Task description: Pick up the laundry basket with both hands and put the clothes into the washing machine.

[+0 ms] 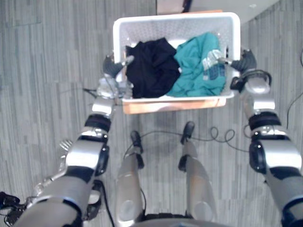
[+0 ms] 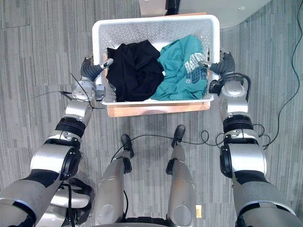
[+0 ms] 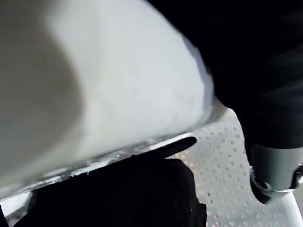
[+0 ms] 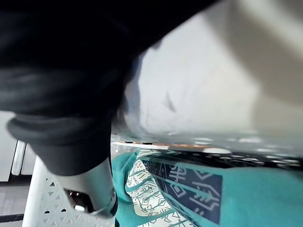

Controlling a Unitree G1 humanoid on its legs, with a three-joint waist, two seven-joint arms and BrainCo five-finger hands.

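A white perforated laundry basket [image 1: 175, 21] rests in front of me on a wooden board [image 1: 165, 106]. Inside lie a black garment [image 1: 151, 68] on the left and a teal printed garment [image 1: 199, 66] on the right. My left hand [image 2: 90, 68] clasps the basket's left rim, its thumb [image 3: 272, 170] hooked over the edge next to the black garment [image 3: 118, 194]. On the opposite rim my right hand [image 2: 222, 63] grips the same way, thumb [image 4: 90, 189] reaching inside above the teal garment [image 4: 189, 189]. The fingers of both hands are hidden outside the basket walls.
Grey plank flooring [image 1: 47, 56] surrounds the basket. A pale grey-white unit [image 2: 227, 12] stands just beyond the basket's far edge, with a dark gap [image 2: 173, 5] beside it.
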